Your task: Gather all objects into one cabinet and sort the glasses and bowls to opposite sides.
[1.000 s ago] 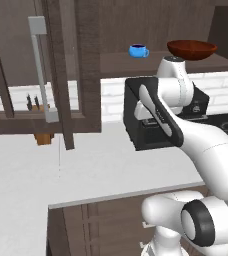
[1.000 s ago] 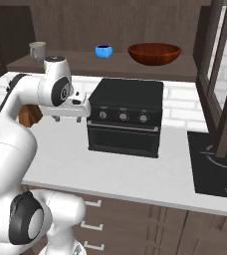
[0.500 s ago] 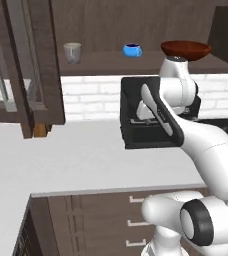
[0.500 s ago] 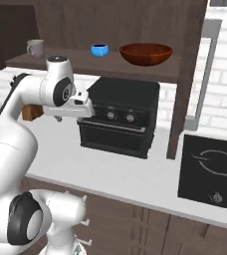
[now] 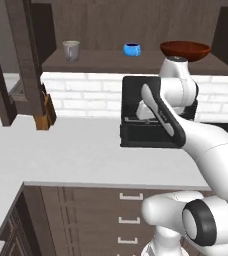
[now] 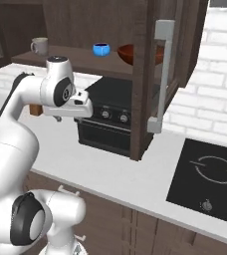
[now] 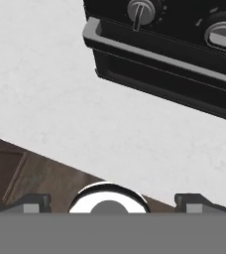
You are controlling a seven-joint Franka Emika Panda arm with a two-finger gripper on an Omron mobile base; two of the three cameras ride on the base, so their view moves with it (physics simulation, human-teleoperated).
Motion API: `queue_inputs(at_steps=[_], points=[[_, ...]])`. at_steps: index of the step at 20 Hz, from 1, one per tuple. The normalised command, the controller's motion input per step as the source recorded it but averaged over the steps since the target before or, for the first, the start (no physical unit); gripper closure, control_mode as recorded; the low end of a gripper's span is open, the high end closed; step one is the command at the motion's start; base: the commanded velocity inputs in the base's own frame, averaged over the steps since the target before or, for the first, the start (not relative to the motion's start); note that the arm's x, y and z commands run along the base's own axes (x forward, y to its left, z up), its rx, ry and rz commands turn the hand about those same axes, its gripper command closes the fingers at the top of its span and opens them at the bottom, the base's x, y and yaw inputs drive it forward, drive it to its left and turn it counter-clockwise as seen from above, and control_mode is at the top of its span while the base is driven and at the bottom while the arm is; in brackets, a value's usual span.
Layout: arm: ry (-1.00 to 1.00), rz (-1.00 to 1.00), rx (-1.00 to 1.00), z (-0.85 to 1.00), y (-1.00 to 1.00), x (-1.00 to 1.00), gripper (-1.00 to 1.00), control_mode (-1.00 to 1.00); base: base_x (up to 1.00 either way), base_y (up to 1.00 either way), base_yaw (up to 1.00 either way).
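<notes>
On the open cabinet shelf stand a pale grey glass, a bright blue cup and a wide red-brown bowl. In the right base view the glass and blue cup show plainly. The bowl is half hidden behind the open cabinet door and its grey bar handle. My gripper points down at the counter below the shelf, in front of the oven. Its fingertips stand wide apart, open and holding nothing.
A black countertop oven sits under the shelf, right behind my arm. A brown block stands at the wall to the left. The other open cabinet door hangs at left. A black cooktop lies at right.
The base has driven sideways, so the whole scene has shifted in both base views. The open door now crosses the right base view. The arm keeps its pose and the jaws stay open.
</notes>
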Motion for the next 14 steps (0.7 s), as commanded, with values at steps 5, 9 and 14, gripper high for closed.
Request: queue_inputs(at_steps=[5, 9, 14], points=[[0.00, 0.00, 0.00, 0.00, 0.00, 0.00, -1.00, 1.00, -0.09, 0.03, 0.01], [0.00, 0.00, 0.00, 0.00, 0.00, 0.00, -1.00, 1.00, -0.37, 0.26, 0.21], [0.00, 0.00, 0.00, 0.00, 0.00, 0.00, -1.00, 1.00, -0.49, 0.22, 0.43]])
